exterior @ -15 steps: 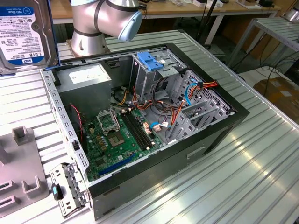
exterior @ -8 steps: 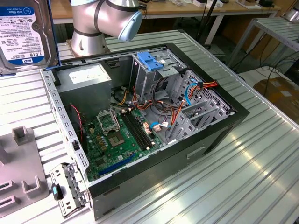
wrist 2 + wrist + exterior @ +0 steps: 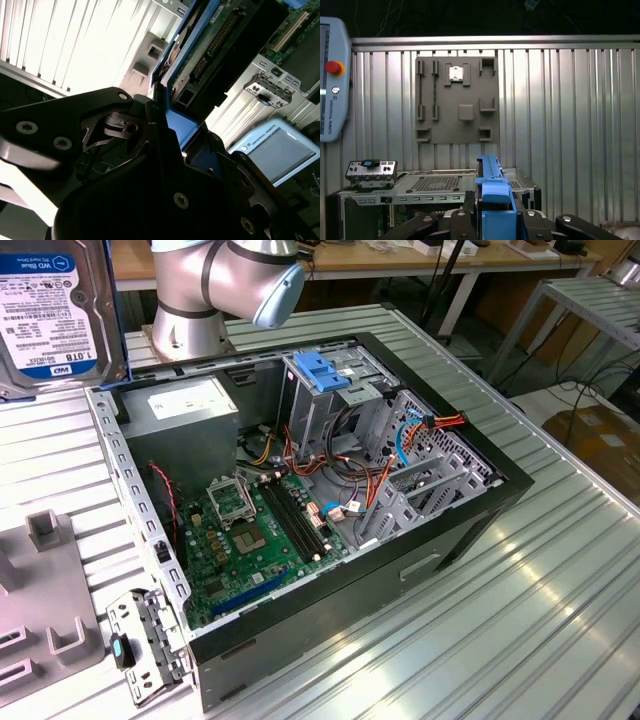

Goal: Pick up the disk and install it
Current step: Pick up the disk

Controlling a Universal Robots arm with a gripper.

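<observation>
The disk [image 3: 58,312] is held high at the exterior view's left, its white-and-blue label facing the camera, with a thin blue frame along its edge. It is well above and to the left of the open computer case [image 3: 480,502]. In the second wrist view my gripper [image 3: 172,127] is shut on the disk [image 3: 212,47], whose green circuit board and blue carrier show. In the first wrist view the blue carrier edge [image 3: 492,192] stands upright between the black fingers [image 3: 542,220].
Inside the case are a grey drive cage with a blue handle [image 3: 325,375], a grey power supply [image 3: 185,412] and the motherboard [image 3: 250,530]. A grey fixture plate [image 3: 457,100] and a small metal bracket [image 3: 140,642] lie beside the case. A teach pendant [image 3: 332,80] lies nearby.
</observation>
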